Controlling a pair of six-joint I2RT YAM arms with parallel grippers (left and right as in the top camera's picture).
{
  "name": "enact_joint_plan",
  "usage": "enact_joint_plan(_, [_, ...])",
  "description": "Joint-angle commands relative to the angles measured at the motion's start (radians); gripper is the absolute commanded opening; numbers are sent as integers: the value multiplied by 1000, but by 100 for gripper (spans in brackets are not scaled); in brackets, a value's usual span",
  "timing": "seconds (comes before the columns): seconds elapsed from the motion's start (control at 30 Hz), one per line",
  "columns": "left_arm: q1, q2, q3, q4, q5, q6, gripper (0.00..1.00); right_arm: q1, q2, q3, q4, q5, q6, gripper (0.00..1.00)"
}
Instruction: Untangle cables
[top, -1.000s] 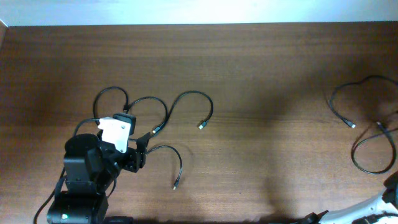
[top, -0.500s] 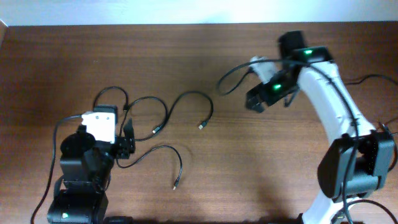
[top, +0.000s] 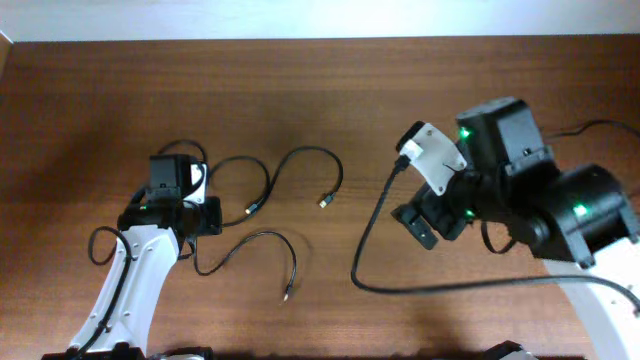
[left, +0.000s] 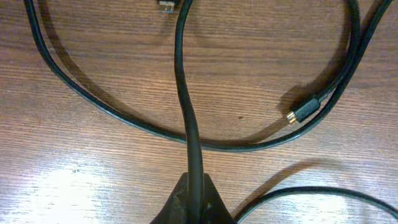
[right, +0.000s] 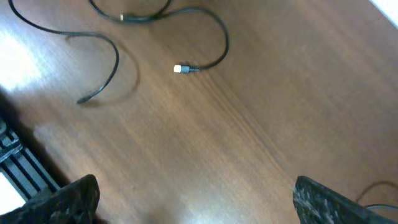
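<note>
No text, label, brand, number or sign can be read in any of the views.
</note>
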Motion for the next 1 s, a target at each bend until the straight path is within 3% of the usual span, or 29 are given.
enact_joint_plan(0.0, [3, 6, 0, -23, 206, 28, 0, -2, 46, 0, -26, 9, 43, 7])
enact_joint_plan(0.03, [3, 5, 1, 26, 418, 71, 0, -3, 45, 0, -30, 9, 47, 4])
enact_joint_plan(0.1, [-3, 5, 3, 310, 1061, 72, 0, -3, 45, 0, -48, 9, 47, 4])
enact_joint_plan(0.13, [-39, 5, 8, 607, 1307, -92, 0, -3, 45, 0, -56, 9, 47, 4])
enact_joint_plan(0.17, [-69, 5, 10, 768, 1344, -181, 0, -3, 45, 0, -69, 29, 74, 4])
enact_joint_plan(0.23, [-153, 5, 13, 1162, 1299, -305, 0, -3, 30, 0, -84, 166, 189, 4])
enact_joint_plan(0.27, [-178, 5, 13, 1228, 1191, -318, 0, -3, 3, 0, -82, 180, 193, 4])
enact_joint_plan(0.33, [-246, 8, 13, 1191, 975, -274, 0, -3, -90, 0, -86, 185, 192, 4])
enact_joint_plan(0.43, [-406, 43, 14, 1194, 792, -159, 0, -3, -196, 0, -120, 185, 192, 4])
enact_joint_plan(0.5, [-541, 45, 18, 1188, 389, -20, 0, -3, -212, 0, -172, 169, 218, 4])
enact_joint_plan(0.53, [-581, 55, 33, 1188, 287, -16, 0, -3, -212, 0, -185, 169, 219, 4])
enact_joint_plan(0.63, [-726, 235, 233, 1166, 283, 3, 0, -3, -217, 0, -197, 154, 218, 4])
enact_joint_plan(0.83, [-748, 471, 436, 1006, 345, -52, 0, -3, -247, 0, -213, 154, 226, 4])
enact_joint_plan(0.9, [-782, 577, 600, 821, 378, -51, 0, -3, -247, 0, -216, 154, 226, 4])
enact_joint_plan(0.93, [-782, 579, 602, 760, 377, -50, 44, -3, -247, 0, -216, 154, 226, 4])
enact_joint_plan(0.97, [-782, 579, 602, 713, 377, -46, 81, -3, -247, 0, -216, 154, 226, 4])
